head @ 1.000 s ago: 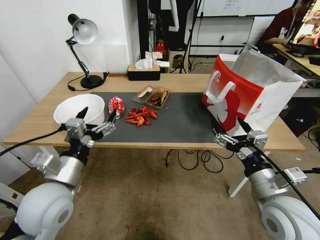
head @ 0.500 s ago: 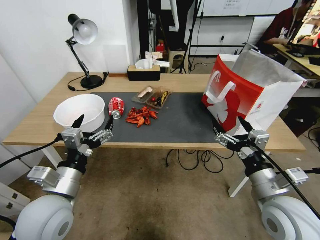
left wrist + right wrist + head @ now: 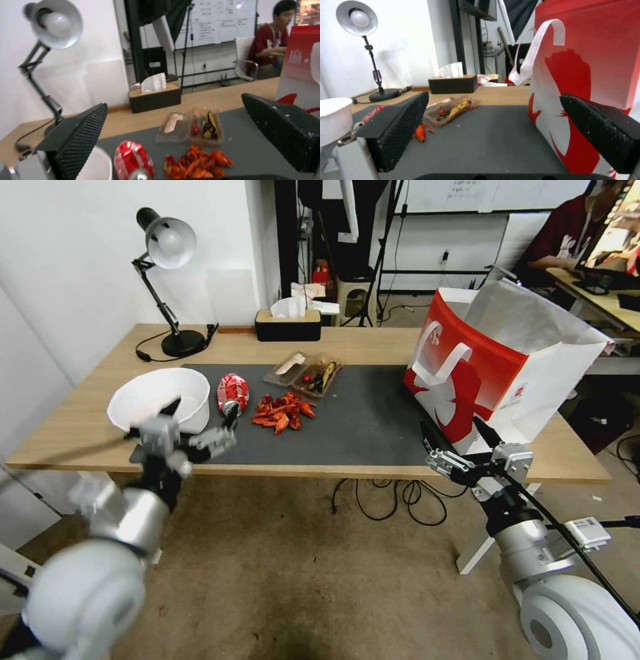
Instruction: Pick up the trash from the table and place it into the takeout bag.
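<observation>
the left gripper (image 3: 198,418) hangs at the near left edge of the table (image 3: 373,343), jaws spread and empty, just in front of the white bowl (image 3: 160,397) and the crushed red can (image 3: 232,392). the left wrist view looks past those fingers (image 3: 78,140) to the can (image 3: 132,157), the red scraps (image 3: 196,162) and a clear tray (image 3: 190,126) of leftovers. the right gripper (image 3: 460,437), jaws also wide apart and empty, sits near the takeout bag (image 3: 493,367); its wrist view shows the bag's white handle (image 3: 536,52) close up.
</observation>
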### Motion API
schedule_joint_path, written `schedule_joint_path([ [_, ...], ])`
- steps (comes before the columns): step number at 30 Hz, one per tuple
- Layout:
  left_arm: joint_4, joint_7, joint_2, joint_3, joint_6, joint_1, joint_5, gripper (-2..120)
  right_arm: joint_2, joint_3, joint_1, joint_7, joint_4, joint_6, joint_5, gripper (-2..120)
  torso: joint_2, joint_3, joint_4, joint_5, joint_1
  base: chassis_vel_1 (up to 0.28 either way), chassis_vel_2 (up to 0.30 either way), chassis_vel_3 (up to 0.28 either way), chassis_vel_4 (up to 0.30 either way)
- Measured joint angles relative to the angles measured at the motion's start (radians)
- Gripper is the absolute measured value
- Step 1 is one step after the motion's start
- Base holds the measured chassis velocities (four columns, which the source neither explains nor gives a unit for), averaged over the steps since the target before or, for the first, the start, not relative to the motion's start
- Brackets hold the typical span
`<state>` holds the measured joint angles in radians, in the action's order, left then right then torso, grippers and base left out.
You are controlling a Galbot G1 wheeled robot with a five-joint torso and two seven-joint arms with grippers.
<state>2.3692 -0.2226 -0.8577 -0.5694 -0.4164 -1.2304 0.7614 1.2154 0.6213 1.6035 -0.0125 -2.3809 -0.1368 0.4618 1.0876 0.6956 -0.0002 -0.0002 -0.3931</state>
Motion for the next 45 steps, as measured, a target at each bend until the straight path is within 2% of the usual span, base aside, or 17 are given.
schedule_joint_path([
  [1,-0.024,-0.007,0.026,0.018,-0.015,0.056,0.044,100,-0.001,0.0,0.0,0.0,0.0,-0.001,-0.001,100,0.0,0.0,0.0,0.0,0.0,0.0,0.0,0.0,0.0],
  [2,-0.082,-0.015,0.074,0.065,-0.039,0.187,0.125,100,-0.002,-0.001,0.0,0.0,0.0,-0.003,-0.004,100,0.0,0.0,0.0,0.0,0.0,0.0,0.0,0.0,0.0],
  [3,-0.082,-0.015,0.074,0.065,-0.039,0.187,0.125,100,-0.002,-0.001,0.0,0.0,0.0,-0.003,-0.004,100,0.0,0.0,0.0,0.0,0.0,0.0,0.0,0.0,0.0],
  [6,-0.212,-0.028,0.133,0.186,-0.077,0.424,0.234,100,-0.002,-0.003,0.002,0.0,0.001,-0.012,-0.011,100,0.0,0.0,0.0,0.0001,0.0,0.0,0.0,0.0,0.0],
  [7,-0.212,-0.028,0.133,0.186,-0.077,0.424,0.234,100,-0.002,-0.003,0.002,0.0,0.001,-0.012,-0.011,100,0.0,0.0,0.0,0.0001,0.0,0.0,0.0,0.0,0.0],
  [10,-0.355,-0.032,0.147,0.372,-0.096,0.674,0.256,100,0.003,-0.003,0.005,0.0,0.006,-0.016,-0.019,100,0.0,0.0,-0.0001,0.0002,0.0,0.0,0.0,0.0,0.0],
  [11,-0.355,-0.032,0.147,0.372,-0.096,0.674,0.256,100,0.003,-0.003,0.005,0.0,0.006,-0.016,-0.019,100,0.0,0.0,-0.0001,0.0002,0.0,0.0,0.0,0.0,0.0],
  [14,-0.463,-0.031,0.122,0.524,-0.104,0.837,0.26,100,0.007,-0.002,0.005,0.0,0.012,-0.017,-0.024,100,0.0,0.0,0.0,0.0001,0.0,0.0,0.0,0.0,0.0],
  [15,-0.547,-0.013,0.089,0.628,-0.108,0.939,0.282,100,0.01,-0.002,0.004,0.0,0.018,-0.018,-0.028,100,0.0,0.0,0.0,0.0005,0.0,0.0,0.0,0.0,0.0],
  [16,-0.547,-0.013,0.089,0.628,-0.108,0.939,0.282,100,0.01,-0.002,0.004,0.0,0.018,-0.018,-0.028,100,0.0,0.0,0.0,0.0005,0.0,0.0,0.0,0.0,0.0],
  [20,-0.693,0.026,0.046,0.759,-0.109,1.039,0.297,100,0.012,-0.001,0.003,0.0,0.024,-0.019,-0.03,100,0.0,0.0,0.0,0.0,0.0,0.0,0.0,0.0,0.0],
  [21,-0.693,0.026,0.046,0.759,-0.109,1.039,0.297,100,0.012,-0.001,0.003,0.0,0.024,-0.019,-0.03,100,0.0,0.0,0.0,0.0,0.0,0.0,0.0,0.0,0.0],
  [23,-0.755,0.052,0.034,0.809,-0.111,1.069,0.299,100,0.012,0.0,0.003,0.0,0.027,-0.019,-0.032,100,0.0,0.0,0.0003,0.0002,0.0,0.0,0.0,0.0,0.0],
  [31,-0.843,0.088,0.035,0.915,-0.161,1.118,0.241,100,0.021,-0.006,0.001,0.0,0.034,-0.019,-0.044,100,0.0,0.0,0.0001,0.0003,0.0,0.0,0.0,0.0,0.0],
  [35,-0.889,0.092,0.042,1.017,-0.19,1.143,0.167,100,0.03,-0.016,-0.002,0.0,0.035,-0.019,-0.055,100,0.0,0.0,0.0003,0.0001,0.0,0.0,0.0,0.0,0.0],
  [42,-0.933,0.089,0.04,1.102,-0.205,1.157,0.084,100,0.034,-0.014,0.001,0.0,0.035,-0.016,-0.061,100,0.0,0.0,0.0001,0.0001,0.0,0.0,0.0,0.0,0.0],
  [45,-0.95,0.086,0.039,1.11,-0.212,1.156,0.069,100,0.037,-0.012,0.003,0.0,0.035,-0.012,-0.064,100,0.0,0.0,0.0,0.0002,0.0,0.0,0.0,0.0,0.0],
])
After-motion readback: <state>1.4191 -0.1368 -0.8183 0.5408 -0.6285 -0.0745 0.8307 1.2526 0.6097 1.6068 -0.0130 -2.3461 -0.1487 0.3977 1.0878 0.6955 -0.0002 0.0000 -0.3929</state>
